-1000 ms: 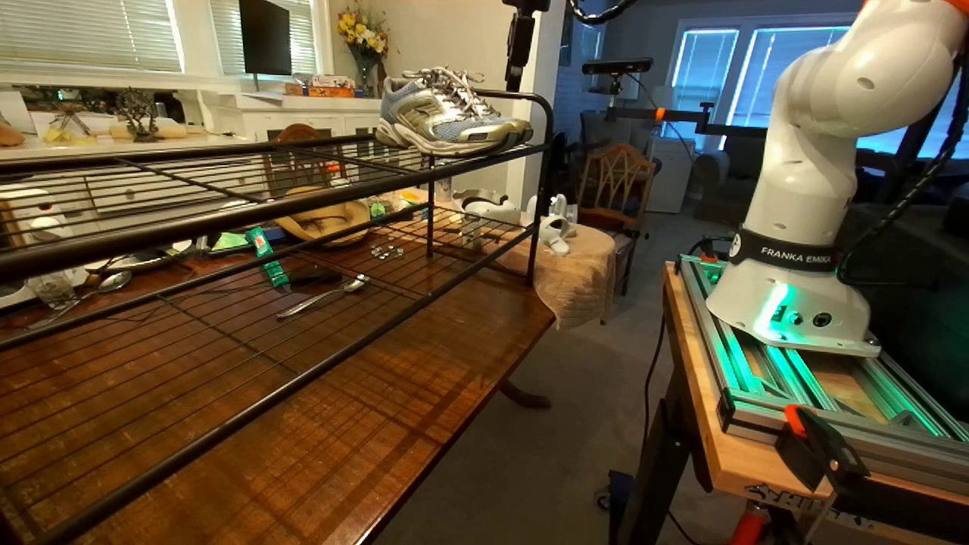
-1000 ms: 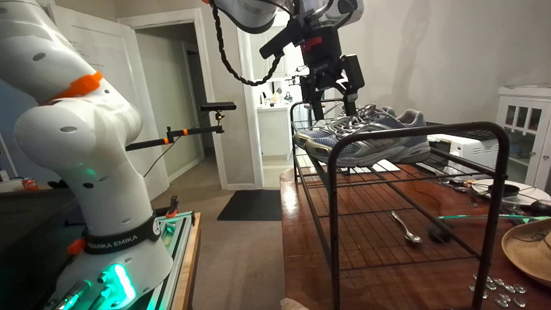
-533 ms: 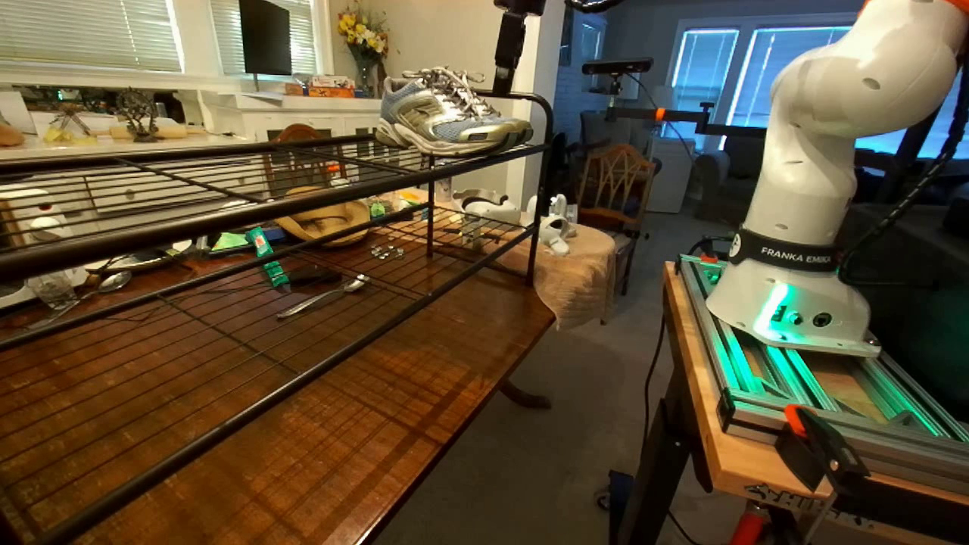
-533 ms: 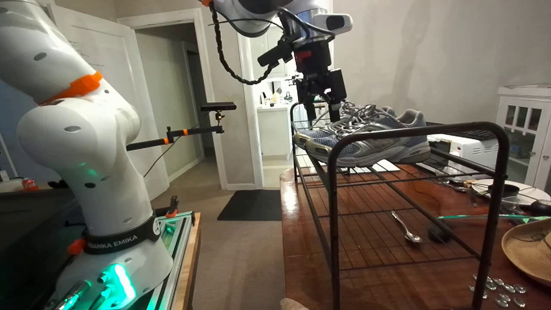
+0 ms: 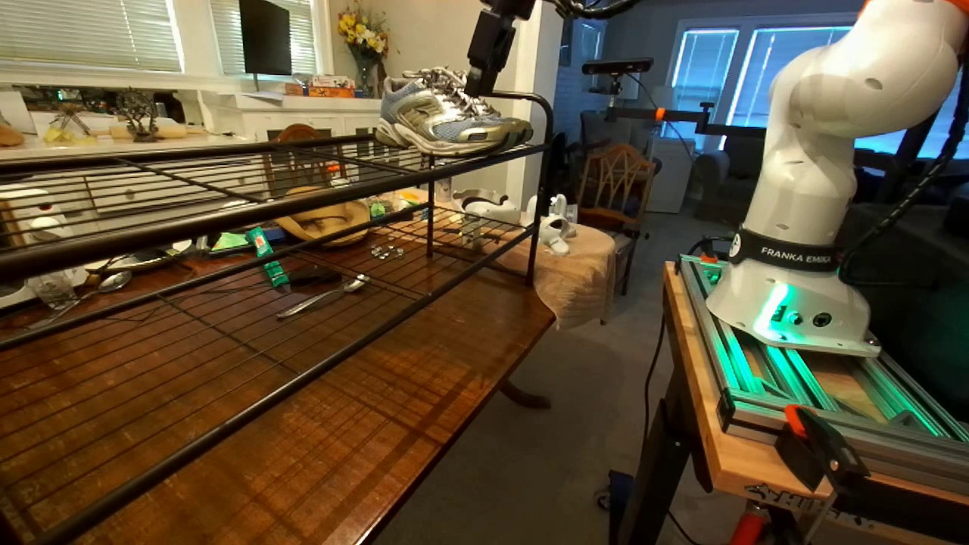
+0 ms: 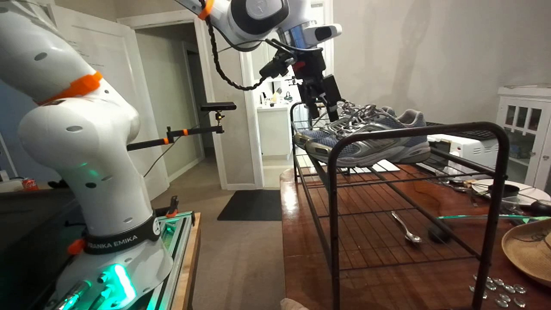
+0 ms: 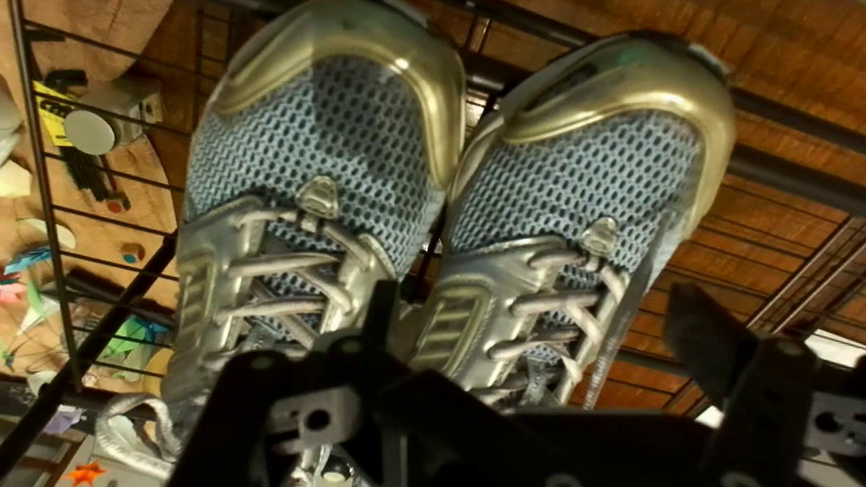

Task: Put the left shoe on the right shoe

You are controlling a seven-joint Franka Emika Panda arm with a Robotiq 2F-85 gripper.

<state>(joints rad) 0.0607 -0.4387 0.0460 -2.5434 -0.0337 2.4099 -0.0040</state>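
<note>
Two nearly alike silver-and-blue mesh sneakers stand side by side on the rack's top shelf, toes towards the robot. The lighter left shoe [image 7: 582,189] is framed by my gripper [image 7: 537,301], one finger [image 7: 384,304] over the gap between the shoes, the opposite one past its outer side. The greyer right shoe [image 7: 325,155] lies outside the jaws. In an exterior view the left shoe [image 5: 431,113] hides most of its mate; in an exterior view the right shoe [image 6: 374,148] stands in front. My gripper [image 6: 323,114] hangs open above the toe and lace area; no contact shows.
A black wire rack [image 6: 333,206] with two shelves and raised end rails stands on the wooden table [image 5: 424,363]. On the table are a spoon [image 6: 404,226], a straw hat [image 6: 529,249] and several clear stones. Behind stands a white appliance [image 6: 471,153].
My arm has come lower and the gripper has tilted, shifting left in both exterior views, over the laces. Both shoes stay where they were, and the jaws stay open.
</note>
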